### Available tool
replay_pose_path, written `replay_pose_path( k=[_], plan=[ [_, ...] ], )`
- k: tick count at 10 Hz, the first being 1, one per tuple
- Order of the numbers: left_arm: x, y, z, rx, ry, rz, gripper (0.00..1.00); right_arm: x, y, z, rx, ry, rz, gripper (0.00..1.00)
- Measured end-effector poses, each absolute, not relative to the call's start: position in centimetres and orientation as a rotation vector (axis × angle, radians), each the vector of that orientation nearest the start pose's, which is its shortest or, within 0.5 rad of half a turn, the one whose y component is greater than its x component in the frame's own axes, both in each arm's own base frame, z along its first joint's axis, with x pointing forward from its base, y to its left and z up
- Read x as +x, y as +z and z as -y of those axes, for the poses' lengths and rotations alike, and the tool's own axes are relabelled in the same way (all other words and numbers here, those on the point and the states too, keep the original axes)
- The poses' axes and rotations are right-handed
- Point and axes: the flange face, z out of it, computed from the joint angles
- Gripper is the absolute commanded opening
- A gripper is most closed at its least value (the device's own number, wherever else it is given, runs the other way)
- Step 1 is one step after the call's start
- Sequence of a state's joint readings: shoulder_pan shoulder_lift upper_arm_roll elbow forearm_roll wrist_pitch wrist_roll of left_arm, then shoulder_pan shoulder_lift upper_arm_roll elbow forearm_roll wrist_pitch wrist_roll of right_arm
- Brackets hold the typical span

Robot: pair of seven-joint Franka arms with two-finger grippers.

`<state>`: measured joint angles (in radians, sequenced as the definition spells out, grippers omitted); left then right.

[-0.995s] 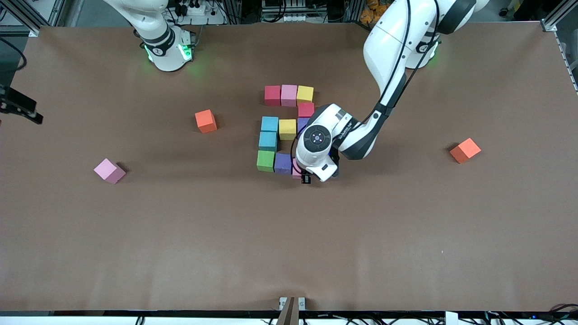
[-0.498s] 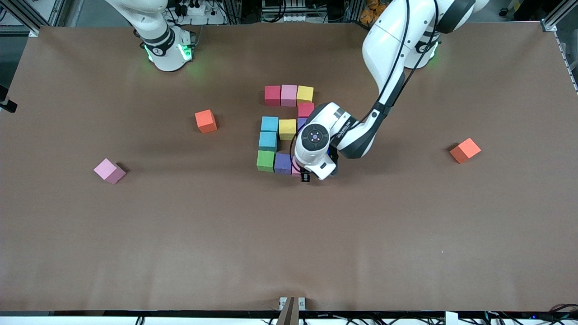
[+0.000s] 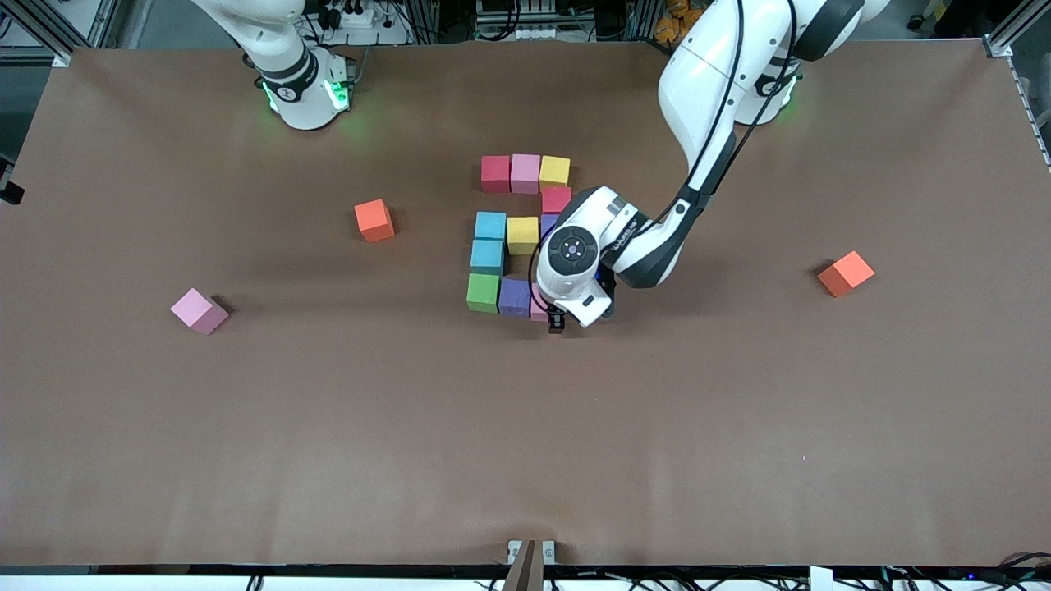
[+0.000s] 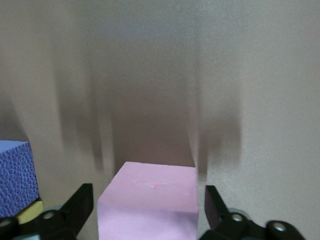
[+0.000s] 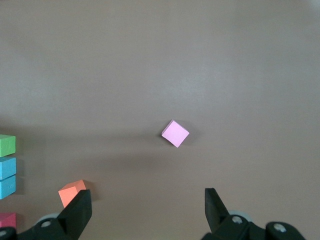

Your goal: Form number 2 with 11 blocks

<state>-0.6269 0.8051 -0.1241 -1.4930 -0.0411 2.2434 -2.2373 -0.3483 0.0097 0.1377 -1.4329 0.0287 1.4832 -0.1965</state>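
In the 2's nearest row, the pink block sat beside the purple block, between the wide-open fingers of the left gripper, so placing looked done and a straight lift seemed due, while the right gripper, also wide, waited high over its arm's end of the table.

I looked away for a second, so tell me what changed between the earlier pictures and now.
The left end effector, down at the end of the figure's lowest row beside the purple block, has opened its fingers and let go of the pink block, which now sits on the table between them. The left arm barely moved. The other placed blocks, the loose pink block and both orange cubes stayed put; the right arm waits.
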Motion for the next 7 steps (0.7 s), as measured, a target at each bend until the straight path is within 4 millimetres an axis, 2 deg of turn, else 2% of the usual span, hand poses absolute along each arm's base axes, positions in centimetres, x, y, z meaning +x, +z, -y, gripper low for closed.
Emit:
replay_pose_path(
  k=[2,5,6,7],
  plan=[
    [52.8,20.2,47.4,-2.227,0.193,2.147,1.0,53.7,67.7,10.8,-3.117,-0.074,-0.052,1.0],
    [53.4,25.5,46.6,-2.289,0.184,2.078,1.0,54.1,67.7,9.0,-3.115,-0.074,-0.115,1.0],
    [54.2,27.5,45.5,-2.302,0.177,2.066,1.0,54.1,67.7,8.8,-3.116,-0.075,-0.12,1.0],
    [55.6,29.5,43.4,-2.307,0.17,2.058,1.0,54.1,67.7,8.9,-3.116,-0.075,-0.125,1.0]
  ],
)
